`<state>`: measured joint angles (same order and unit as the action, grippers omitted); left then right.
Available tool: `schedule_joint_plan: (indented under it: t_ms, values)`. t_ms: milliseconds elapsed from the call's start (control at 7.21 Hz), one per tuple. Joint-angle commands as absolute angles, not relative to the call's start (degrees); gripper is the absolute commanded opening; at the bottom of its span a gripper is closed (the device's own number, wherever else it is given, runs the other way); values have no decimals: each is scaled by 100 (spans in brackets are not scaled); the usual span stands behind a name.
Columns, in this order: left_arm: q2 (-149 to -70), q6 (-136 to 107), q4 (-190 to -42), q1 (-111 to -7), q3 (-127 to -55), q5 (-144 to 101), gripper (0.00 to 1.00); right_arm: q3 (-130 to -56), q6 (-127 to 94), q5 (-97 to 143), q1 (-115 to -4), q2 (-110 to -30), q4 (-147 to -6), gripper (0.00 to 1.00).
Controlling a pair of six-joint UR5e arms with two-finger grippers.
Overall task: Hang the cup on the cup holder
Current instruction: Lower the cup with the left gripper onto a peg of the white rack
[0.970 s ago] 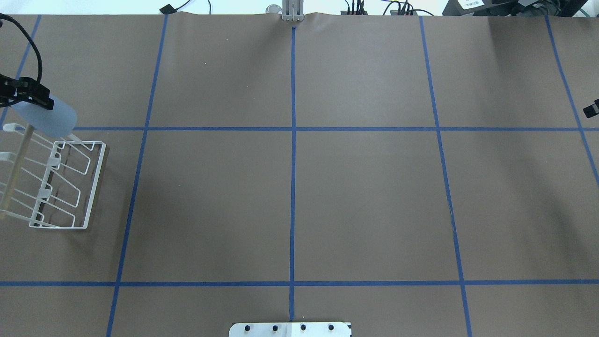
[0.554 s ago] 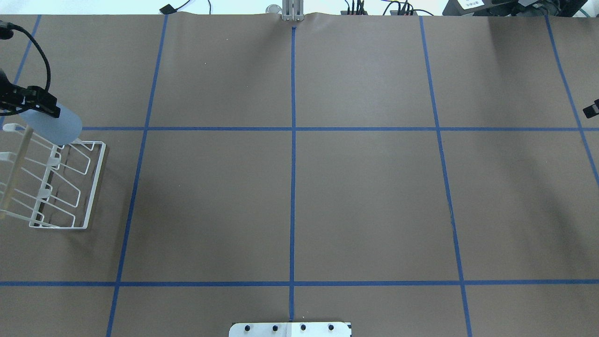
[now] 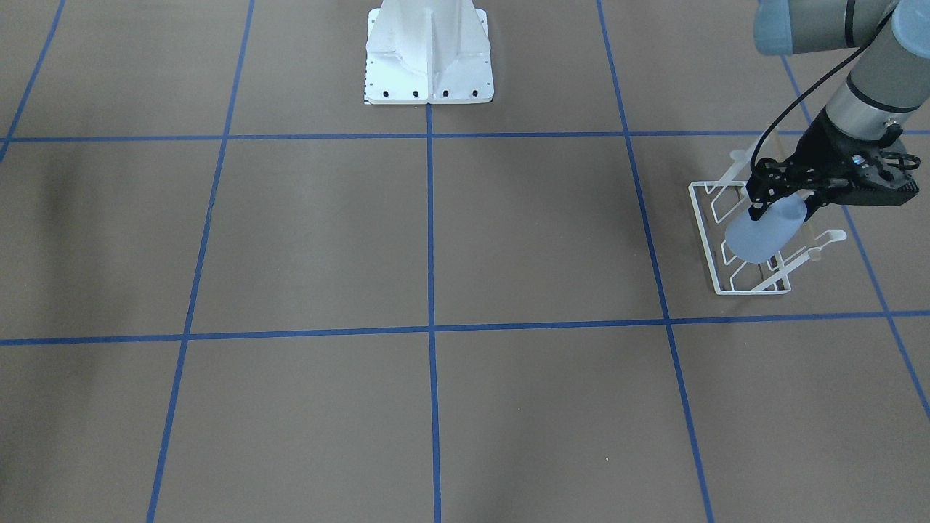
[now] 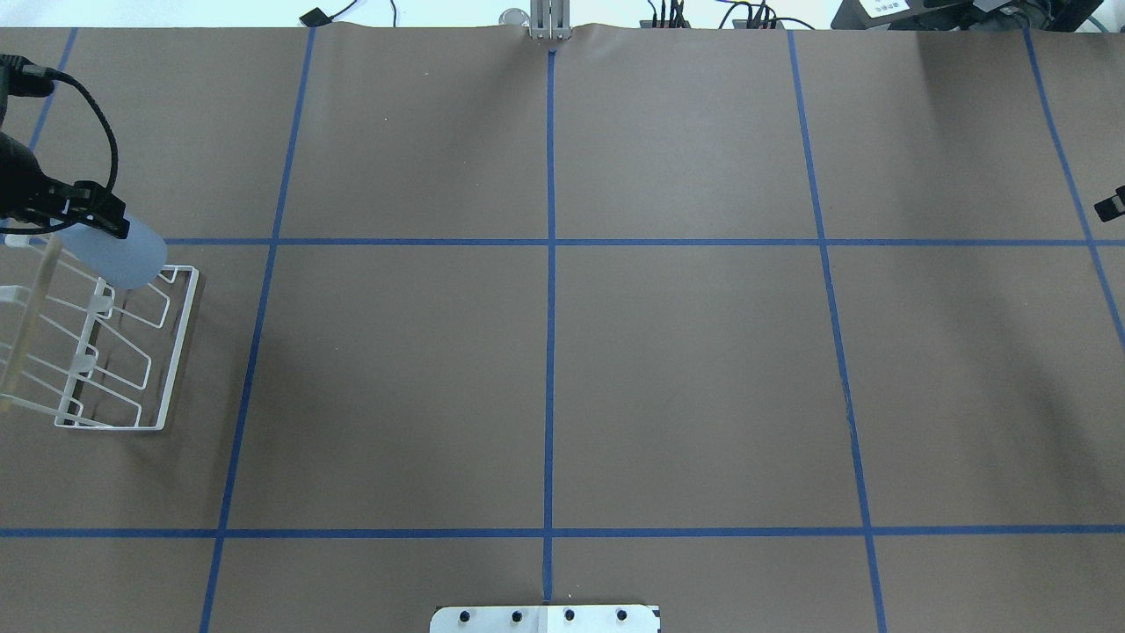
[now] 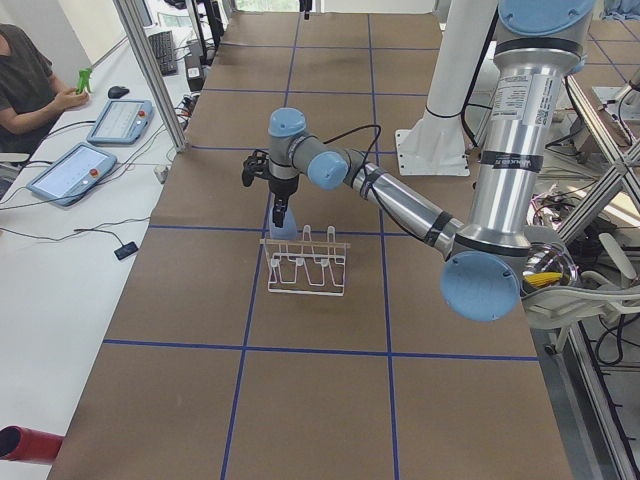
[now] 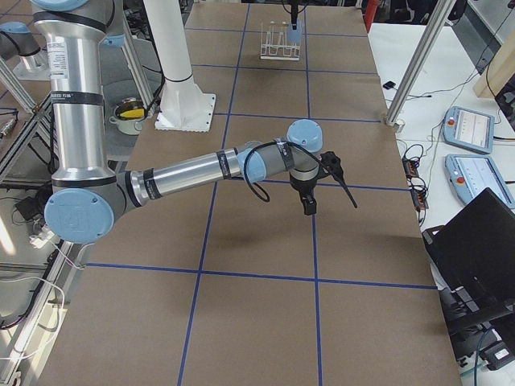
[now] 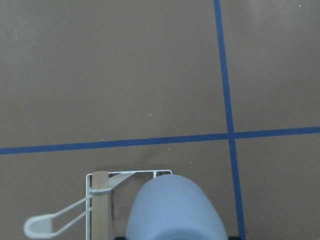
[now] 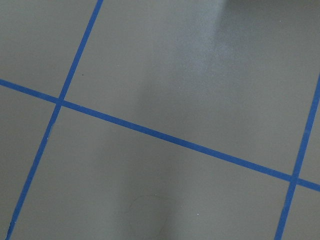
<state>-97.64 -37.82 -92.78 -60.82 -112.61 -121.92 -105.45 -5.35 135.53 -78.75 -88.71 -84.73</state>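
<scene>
The pale blue cup (image 4: 125, 256) hangs tilted over the far end of the white wire cup holder (image 4: 178, 347), at the table's left edge. My left gripper (image 4: 86, 216) is shut on the cup's upper end. In the front-facing view the cup (image 3: 761, 234) slants down from the left gripper (image 3: 783, 208) across the cup holder's (image 3: 700, 215) pegs. In the left wrist view the cup (image 7: 174, 210) fills the lower middle, beside the tan wooden bar (image 7: 99, 206) and a peg (image 7: 39, 227). Of my right gripper (image 4: 1111, 205) only a black tip shows at the right edge; it is empty, but I cannot tell whether it is open or shut.
Brown table paper is crossed by blue tape lines (image 4: 550, 264). The robot's white base plate (image 4: 545, 619) sits at the near edge. Cables and plugs (image 4: 668, 16) lie along the far edge. A person sits at tablets (image 5: 70, 172) beyond the table in the left side view.
My left gripper has carried the cup to the right and nearer, lower over the cup holder's far end. The right gripper's tip has not moved.
</scene>
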Motion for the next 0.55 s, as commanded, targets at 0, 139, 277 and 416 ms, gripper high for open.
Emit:
schedule_joint_plan:
  t_ms: [0, 139, 277, 416]
  values:
    - [-9765, -3762, -9316, -6012, -11154, -12199, 42, -10556, -589, 13553, -7875, -8868, -8473, 100]
    - [-9765, -3762, -9316, -5968, -11145, -12199, 54, -10564, -589, 13553, -7875, -8868, -8473, 100]
    - [-9765, -3762, -9316, -5942, -11136, -12199, 92, -10591, -606, 13561, -7875, -8877, -8473, 100]
    - [-9765, -3744, -9316, -5950, -11136, -12199, 98, -10591, -606, 13562, -7875, -8877, -8473, 100]
